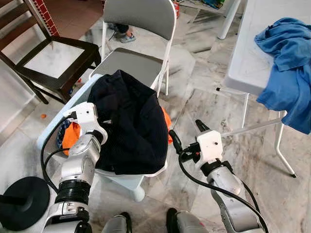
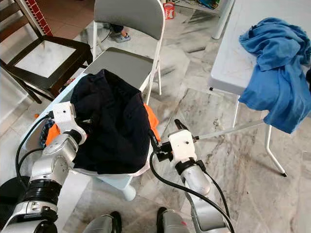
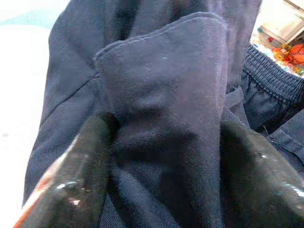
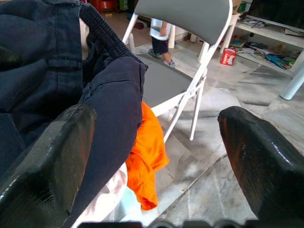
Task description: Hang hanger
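Left wrist view: left claw (image 3: 161, 156) open around upright dark garment (image 1: 129, 121) fold (lengthwise).

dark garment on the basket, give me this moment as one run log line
left hand: open, at dark garment | right hand: open, beside garment | garment: piled on laundry basket | orange cloth: under garment

The dark navy garment (image 1: 129, 121) lies crumpled in a loose heap, draped over and hanging down at its edges. It is twill cloth with stitched seams, a belt loop and a ribbed elastic band. A raised fold of it lies between the open left gripper (image 3: 166, 142) fingers. Its drooping right edge lies just beside the spread right gripper (image 4: 156, 118), against one finger.
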{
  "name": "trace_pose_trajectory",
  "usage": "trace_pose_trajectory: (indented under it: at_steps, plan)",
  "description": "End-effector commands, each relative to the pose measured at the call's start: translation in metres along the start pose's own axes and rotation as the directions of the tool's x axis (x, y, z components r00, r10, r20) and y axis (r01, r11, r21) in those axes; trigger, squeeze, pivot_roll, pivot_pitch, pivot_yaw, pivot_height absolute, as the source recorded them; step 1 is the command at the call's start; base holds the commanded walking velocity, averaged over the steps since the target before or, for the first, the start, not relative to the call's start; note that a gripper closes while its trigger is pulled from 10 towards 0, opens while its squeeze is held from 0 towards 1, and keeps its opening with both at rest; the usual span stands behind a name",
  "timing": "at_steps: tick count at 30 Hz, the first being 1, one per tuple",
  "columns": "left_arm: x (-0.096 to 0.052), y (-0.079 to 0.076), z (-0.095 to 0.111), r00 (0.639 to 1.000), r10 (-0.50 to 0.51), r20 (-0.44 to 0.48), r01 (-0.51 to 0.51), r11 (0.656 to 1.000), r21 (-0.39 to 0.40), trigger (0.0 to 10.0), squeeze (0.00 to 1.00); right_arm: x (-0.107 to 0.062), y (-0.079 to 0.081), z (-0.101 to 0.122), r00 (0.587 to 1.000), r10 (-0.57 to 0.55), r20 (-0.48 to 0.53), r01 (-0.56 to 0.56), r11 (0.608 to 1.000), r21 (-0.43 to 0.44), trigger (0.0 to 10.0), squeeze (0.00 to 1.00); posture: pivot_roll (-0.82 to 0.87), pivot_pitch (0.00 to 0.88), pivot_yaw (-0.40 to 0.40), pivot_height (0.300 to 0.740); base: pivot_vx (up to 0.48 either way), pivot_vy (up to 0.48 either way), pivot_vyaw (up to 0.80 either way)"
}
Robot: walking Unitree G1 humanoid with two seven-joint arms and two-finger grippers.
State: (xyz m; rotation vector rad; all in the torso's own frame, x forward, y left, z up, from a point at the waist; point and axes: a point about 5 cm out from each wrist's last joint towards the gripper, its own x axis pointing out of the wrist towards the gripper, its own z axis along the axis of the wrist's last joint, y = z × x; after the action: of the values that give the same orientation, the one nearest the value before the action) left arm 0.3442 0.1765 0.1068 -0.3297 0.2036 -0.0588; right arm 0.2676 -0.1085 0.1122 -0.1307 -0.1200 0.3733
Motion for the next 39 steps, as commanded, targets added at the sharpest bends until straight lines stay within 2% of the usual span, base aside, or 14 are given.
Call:
trace_pose_trajectory:
  at_steps: [1,5,11,13,14,15,17,21,22,24,31,35,39]
  plan:
    - [-0.005,0.007,-0.017,0.998,0.016,-0.067,-0.019,0.999,-0.038,0.0,0.00,-0.002,0.002,-0.001,1.000,0.004,-0.003,-0.004,1.000,0.000,10.0,0.00,-0.05,0.255,0.009,0.740,0.000,0.000,0.00]
    - [-0.011,0.015,-0.029,0.993,0.047,-0.110,-0.055,0.996,-0.077,0.0,0.00,-0.002,0.003,-0.001,1.000,0.006,-0.003,-0.006,1.000,0.002,10.0,0.00,-0.05,0.255,0.007,0.740,0.000,0.000,0.00]
    - [-0.029,0.018,-0.043,0.987,0.040,-0.156,-0.052,0.996,-0.077,0.0,0.00,-0.002,0.003,-0.002,1.000,0.021,-0.009,-0.021,1.000,0.002,10.0,0.00,-0.04,0.252,-0.004,0.740,0.000,0.000,0.00]
    - [-0.033,0.020,-0.043,0.989,0.038,-0.143,-0.042,0.999,-0.022,0.0,0.00,-0.003,0.003,-0.002,1.000,0.026,-0.011,-0.026,1.000,0.001,10.0,0.00,-0.04,0.246,-0.005,0.740,0.000,0.000,0.00]
    - [-0.041,0.017,-0.039,0.995,-0.013,-0.101,0.023,0.995,0.098,0.0,0.00,-0.002,0.003,-0.002,0.999,0.030,-0.012,-0.030,1.000,0.000,10.0,0.00,-0.04,0.245,-0.007,0.740,0.000,0.000,0.00]
    - [-0.041,0.017,-0.039,0.995,-0.013,-0.101,0.023,0.995,0.098,0.0,0.00,-0.002,0.003,-0.002,0.999,0.030,-0.012,-0.030,1.000,0.000,10.0,0.00,-0.04,0.245,-0.007,0.740,0.000,0.000,0.00]
    - [-0.047,0.015,-0.038,0.995,-0.045,-0.088,0.059,0.985,0.162,0.0,0.00,-0.001,0.003,-0.002,0.999,0.031,-0.012,-0.031,1.000,-0.001,10.0,0.00,-0.03,0.245,-0.006,0.740,0.000,0.000,0.00]
    - [-0.068,0.021,-0.050,0.990,-0.026,-0.140,0.054,0.978,0.199,0.0,0.00,0.001,0.002,-0.002,0.999,0.034,-0.011,-0.034,0.999,-0.005,10.0,0.00,-0.03,0.239,-0.007,0.740,0.000,0.000,0.00]
    - [-0.068,0.021,-0.050,0.990,-0.026,-0.140,0.054,0.978,0.199,0.0,0.00,0.001,0.002,-0.002,0.999,0.034,-0.011,-0.034,0.999,-0.005,10.0,0.00,-0.03,0.239,-0.007,0.740,0.000,0.000,0.00]
    - [-0.082,0.030,-0.057,0.986,0.005,-0.167,0.034,0.973,0.230,0.0,0.00,0.002,0.002,-0.002,0.999,0.036,-0.012,-0.036,0.999,-0.007,10.0,0.00,-0.02,0.241,-0.006,0.740,0.000,0.000,0.00]
    - [-0.097,0.048,-0.064,0.977,0.070,-0.199,-0.008,0.956,0.294,0.0,0.00,0.001,0.004,-0.004,0.999,0.050,-0.017,-0.050,0.999,-0.006,10.0,0.00,-0.01,0.246,-0.008,0.740,0.000,0.000,0.00]
    - [-0.105,0.054,-0.065,0.977,0.096,-0.189,-0.032,0.948,0.318,0.0,0.00,0.002,0.004,-0.004,0.998,0.053,-0.016,-0.054,0.999,-0.007,10.0,0.00,0.00,0.244,-0.010,0.740,0.000,0.000,0.00]
    - [-0.120,0.066,-0.066,0.983,0.144,-0.110,-0.094,0.924,0.371,0.0,0.00,0.003,0.003,-0.004,0.998,0.058,-0.014,-0.058,0.998,-0.011,10.0,0.00,0.00,0.242,-0.011,0.740,0.000,0.000,0.00]
